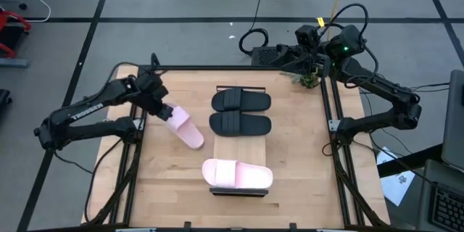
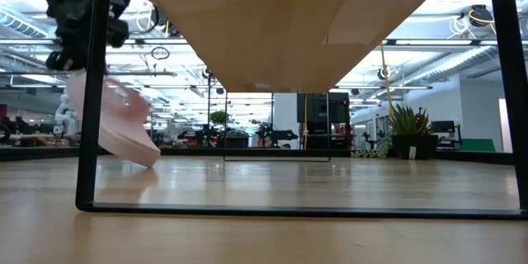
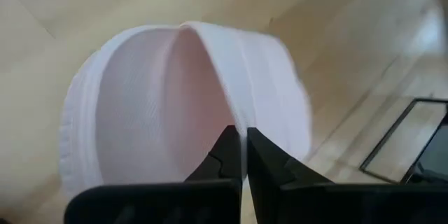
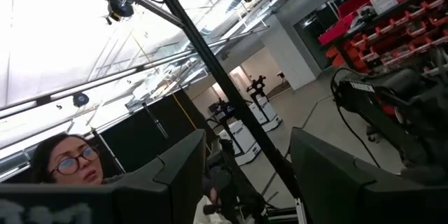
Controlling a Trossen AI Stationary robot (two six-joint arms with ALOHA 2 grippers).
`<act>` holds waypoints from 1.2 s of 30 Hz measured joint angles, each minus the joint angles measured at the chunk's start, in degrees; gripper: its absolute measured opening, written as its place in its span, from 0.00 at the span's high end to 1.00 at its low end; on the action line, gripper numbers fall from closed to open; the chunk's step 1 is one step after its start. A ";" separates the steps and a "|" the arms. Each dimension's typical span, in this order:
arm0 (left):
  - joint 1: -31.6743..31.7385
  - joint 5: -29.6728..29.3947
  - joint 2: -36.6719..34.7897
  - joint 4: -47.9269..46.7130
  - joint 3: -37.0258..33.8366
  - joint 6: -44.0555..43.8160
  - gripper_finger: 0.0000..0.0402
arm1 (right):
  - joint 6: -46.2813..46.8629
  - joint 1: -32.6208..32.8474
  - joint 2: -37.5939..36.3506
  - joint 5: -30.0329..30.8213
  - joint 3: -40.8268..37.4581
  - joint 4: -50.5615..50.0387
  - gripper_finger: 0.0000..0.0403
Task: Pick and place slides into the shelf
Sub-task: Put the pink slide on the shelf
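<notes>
My left gripper (image 1: 165, 109) is over the left part of the table and is shut on a pale pink slide (image 1: 186, 130), which slants down from it toward the shelf. The shelf (image 1: 240, 148) is a long narrow light-wood panel running from the far to the near side mid-table. Two black slides (image 1: 241, 101) (image 1: 241, 124) lie side by side on its far half, and a second pink slide (image 1: 237, 173) lies on its near end. My right gripper (image 4: 245, 182) is open and parked at the far right corner, facing the room. My left gripper pinches the pink slide's thin strap edge (image 3: 241, 129) between its two fingers (image 3: 225, 155), coming from above and slanting down. The slide (image 2: 115, 124) hangs tilted below the gripper. Its lower end (image 2: 148, 158) is at the tabletop; I cannot tell whether it touches.
Dark metal frame rails run along the table's left (image 1: 138, 159) and right (image 1: 337, 152) sides. A small plant (image 1: 310, 80) stands at the far right corner. Bare shelf wood shows between the black slides and the pink one. A person (image 4: 59, 161) shows beyond the table.
</notes>
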 joint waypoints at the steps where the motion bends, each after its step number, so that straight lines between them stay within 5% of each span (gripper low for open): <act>1: 0.01 -0.54 -0.18 -0.61 1.36 -0.12 1.00 | 0.00 0.00 -0.01 0.01 0.00 -0.02 0.51; 14: 0.01 -14.62 -0.14 -17.18 19.26 -2.24 1.00 | 1.25 0.00 0.01 -0.24 0.00 2.44 0.51; 36: 0.01 -17.95 -0.12 -17.30 35.61 -9.55 1.00 | 1.65 0.02 0.01 -1.49 0.00 3.02 0.51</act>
